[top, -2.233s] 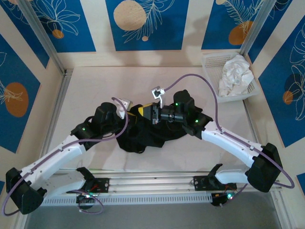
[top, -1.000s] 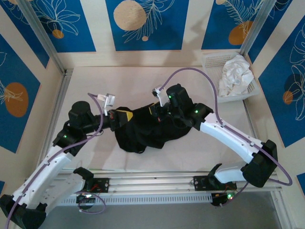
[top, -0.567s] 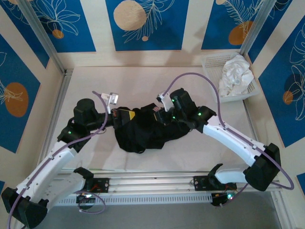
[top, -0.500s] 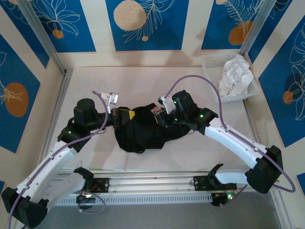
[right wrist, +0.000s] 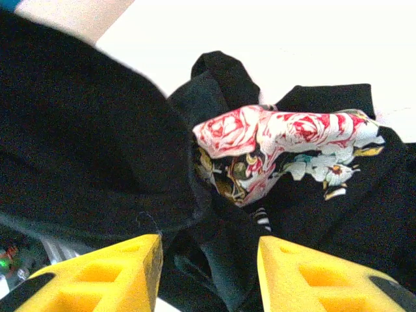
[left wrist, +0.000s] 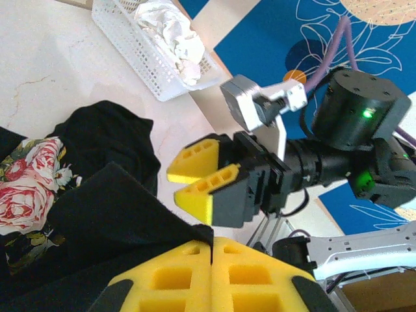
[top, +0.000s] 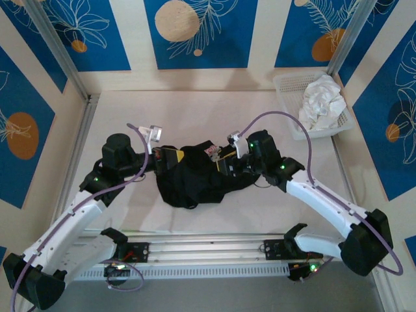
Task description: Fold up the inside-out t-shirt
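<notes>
- The inside-out t-shirt point(top: 198, 182) lies bunched in a dark heap at the middle of the desk point(top: 130, 117), between the two arms.
- A patch of its floral print point(right wrist: 279, 140), red roses on white, shows amid the black folds.
- The left claw point(top: 170, 158) sits at the shirt's left end. In the left wrist view its yellow fingers point(left wrist: 175, 283) are pressed together, and a black edge of the shirt is pinched at their tips.
- The right claw point(top: 223, 167) is at the shirt's right side, near the print. Its fingers point(right wrist: 123, 260) stand spread, with black cloth lying in the gap between them and not gripped.
- A white basket point(top: 286, 84) stands at the far right corner of the desk, well apart from the shirt, with a crumpled white cloth point(top: 322, 101) inside.
</notes>
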